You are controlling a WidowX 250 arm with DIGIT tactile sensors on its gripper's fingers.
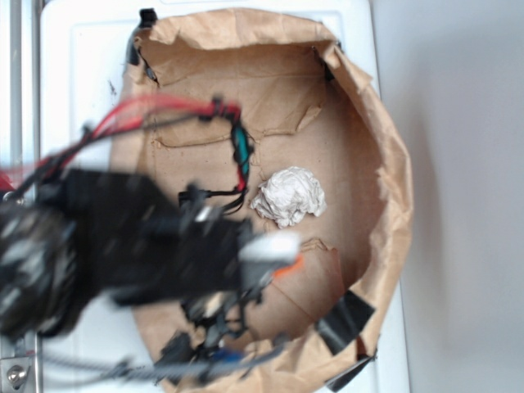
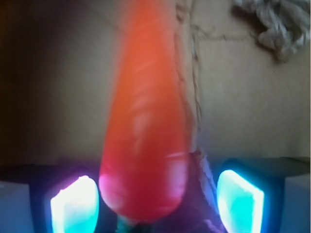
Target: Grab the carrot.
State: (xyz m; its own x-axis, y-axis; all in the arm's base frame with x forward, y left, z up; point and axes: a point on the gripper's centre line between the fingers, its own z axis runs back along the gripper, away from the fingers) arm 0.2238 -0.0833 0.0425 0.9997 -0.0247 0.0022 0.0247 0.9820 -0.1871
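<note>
The carrot (image 2: 146, 126) is glossy orange and fills the middle of the wrist view, thick end nearest the camera with a bit of dark green stem below it, tip pointing away. My gripper (image 2: 158, 204) is open, its two glowing pads (image 2: 75, 206) on either side of the thick end. The left pad is close to the carrot, and a clear gap shows on the right. In the exterior view only a sliver of the carrot (image 1: 289, 268) shows beside the blurred gripper (image 1: 274, 254), low over the brown paper floor.
A crumpled white paper wad (image 1: 288, 196) lies just beyond the carrot, also seen top right as the wad (image 2: 272, 24). Raised brown paper walls (image 1: 393, 180) ring the work area, with black tape (image 1: 344, 321) at the front. Red and black cables (image 1: 237, 155) hang over the paper.
</note>
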